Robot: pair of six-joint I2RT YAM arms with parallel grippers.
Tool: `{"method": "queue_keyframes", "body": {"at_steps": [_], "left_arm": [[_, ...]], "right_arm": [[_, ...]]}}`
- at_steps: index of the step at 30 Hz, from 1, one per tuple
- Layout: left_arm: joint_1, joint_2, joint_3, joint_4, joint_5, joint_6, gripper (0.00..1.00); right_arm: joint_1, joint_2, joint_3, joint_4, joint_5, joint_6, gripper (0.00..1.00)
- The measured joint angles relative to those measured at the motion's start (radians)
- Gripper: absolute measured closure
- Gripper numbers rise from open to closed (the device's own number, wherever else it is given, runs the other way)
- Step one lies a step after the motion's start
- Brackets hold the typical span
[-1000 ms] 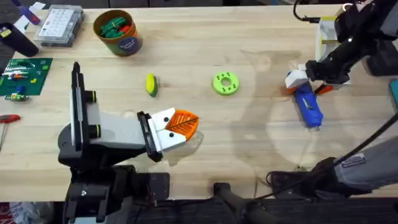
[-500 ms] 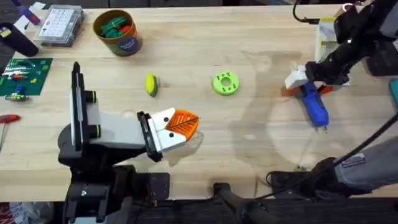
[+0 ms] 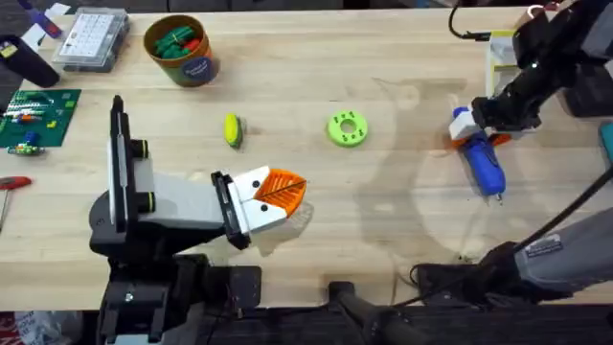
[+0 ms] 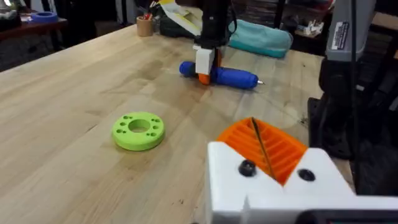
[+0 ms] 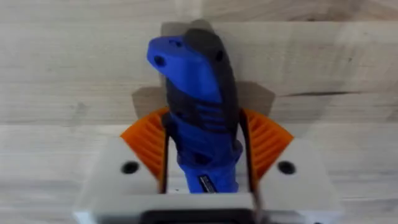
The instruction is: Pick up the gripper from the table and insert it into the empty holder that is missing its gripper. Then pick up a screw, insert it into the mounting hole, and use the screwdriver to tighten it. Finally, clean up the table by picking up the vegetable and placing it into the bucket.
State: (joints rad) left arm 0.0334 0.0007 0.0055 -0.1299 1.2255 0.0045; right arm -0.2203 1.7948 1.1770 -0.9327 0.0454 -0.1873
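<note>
Wooden table (image 3: 383, 240), right side: your right gripper (image 3: 476, 129) is closing on the screwdriver (image 3: 484, 165), orange pads (image 5: 264, 140) on either side, tip near the wood. Your left gripper (image 4: 264, 163) is parked on the holder (image 3: 158, 206); I cannot tell its finger state.

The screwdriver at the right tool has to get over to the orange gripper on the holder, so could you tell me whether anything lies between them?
The lime-green ring lies on the table slightly beside the straight line from the screwdriver at the right tool to the gripper on the holder. Otherwise nothing visible intervenes.
</note>
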Motion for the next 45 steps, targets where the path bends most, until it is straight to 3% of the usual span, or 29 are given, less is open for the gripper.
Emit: {"method": "queue_keyframes", "body": {"at_steps": [4, 6, 15, 20, 23, 30, 38, 45], "left_arm": [[0.000, 0.000, 0.000, 0.000, 0.000, 0.000, 0.997], [0.000, 0.000, 0.000, 0.000, 0.000, 0.000, 0.997], [0.000, 0.000, 0.000, 0.000, -0.001, 0.000, 0.997], [0.000, 0.000, 0.000, 0.000, -0.002, 0.000, 0.997], [0.000, 0.000, 0.000, 0.001, -0.003, 0.000, 0.997], [0.000, 0.000, 0.000, 0.001, -0.003, 0.000, 0.997], [0.000, 0.000, 0.000, 0.001, -0.004, 0.000, 0.997], [0.000, 0.000, 0.000, 0.002, -0.007, 0.000, 0.997]], "right_arm": [[0.000, 0.005, 0.004, 0.006, 0.010, -0.004, 0.876], [0.000, 0.015, 0.012, 0.001, 0.007, -0.004, 0.978], [0.007, 0.032, 0.061, -0.082, -0.044, -0.004, 0.979], [0.025, -0.023, 0.095, -0.085, -0.054, -0.002, 0.979], [0.069, -0.159, 0.162, -0.089, -0.058, 0.000, 0.979], [0.165, -0.292, 0.323, -0.093, -0.062, 0.001, 0.980], [0.334, -0.305, 0.551, -0.086, -0.062, 0.004, 0.981], [0.471, -0.321, 0.680, 0.100, -0.142, 0.006, 0.983]]}}
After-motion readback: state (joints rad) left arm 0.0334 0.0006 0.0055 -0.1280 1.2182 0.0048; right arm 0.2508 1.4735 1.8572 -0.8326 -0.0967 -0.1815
